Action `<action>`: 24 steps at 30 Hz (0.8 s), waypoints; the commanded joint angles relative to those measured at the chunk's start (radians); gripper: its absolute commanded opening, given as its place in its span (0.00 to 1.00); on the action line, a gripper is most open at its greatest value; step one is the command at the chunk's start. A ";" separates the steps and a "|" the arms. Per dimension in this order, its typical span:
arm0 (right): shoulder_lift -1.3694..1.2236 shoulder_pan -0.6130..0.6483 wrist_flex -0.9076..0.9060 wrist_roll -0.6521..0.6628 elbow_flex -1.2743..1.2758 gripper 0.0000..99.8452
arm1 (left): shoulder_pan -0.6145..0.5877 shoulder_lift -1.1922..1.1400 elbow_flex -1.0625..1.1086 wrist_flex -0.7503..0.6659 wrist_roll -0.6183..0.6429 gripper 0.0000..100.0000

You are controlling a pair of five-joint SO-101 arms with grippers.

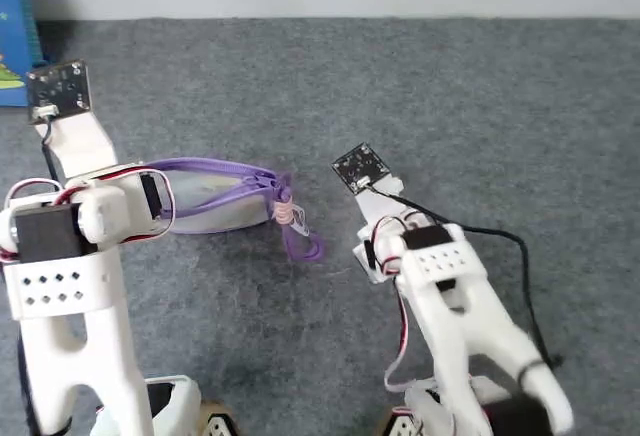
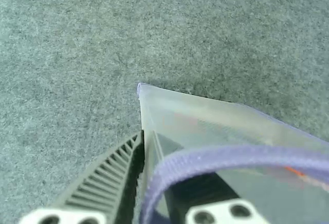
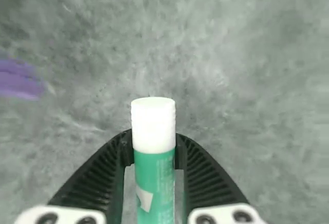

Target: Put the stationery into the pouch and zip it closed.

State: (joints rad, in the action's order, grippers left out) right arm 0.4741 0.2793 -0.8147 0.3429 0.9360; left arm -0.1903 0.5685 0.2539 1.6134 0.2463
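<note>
A clear pouch [image 1: 215,201] with a purple zipper lies on the grey carpet, its pink charm [image 1: 290,214] and purple strap [image 1: 305,246] at the right end. My left gripper [image 1: 160,201] is shut on the pouch's left end. In the left wrist view the gripper [image 2: 146,142] pinches the pouch wall [image 2: 205,116] below the purple zipper band [image 2: 231,157]. My right gripper [image 3: 152,139] is shut on a green glue stick [image 3: 152,131] with a white cap, held above the carpet. In the high view that gripper [image 1: 375,251] sits right of the strap, the glue stick hidden under the arm.
A blue book [image 1: 15,46] lies at the far left edge. A black cable [image 1: 520,256] trails off the right arm. Grey carpet [image 1: 480,106] stretches open at the back and right. A purple blur of the strap [image 3: 18,80] shows beside the glue stick.
</note>
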 commanded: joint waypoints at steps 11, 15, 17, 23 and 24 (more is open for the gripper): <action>0.651 0.134 -0.114 -0.132 -0.018 0.01 | -0.002 -0.011 0.015 -0.014 -0.008 0.01; 0.792 0.213 -0.039 -0.209 -0.023 0.01 | -0.002 -0.011 0.030 -0.017 -0.008 0.01; 0.845 0.239 0.028 -0.230 -0.025 0.01 | -0.002 -0.011 0.028 -0.017 -0.008 0.01; 0.940 0.334 0.292 -0.353 -0.025 0.01 | -0.002 -0.011 0.027 -0.017 -0.008 0.01; 0.943 0.351 0.341 -0.368 -0.025 0.01 | -0.002 -0.011 0.027 -0.017 -0.008 0.01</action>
State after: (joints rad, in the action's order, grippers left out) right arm 1.3901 0.5846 -0.6122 0.0238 0.9390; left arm -0.1903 0.5700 0.2616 1.6134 0.2463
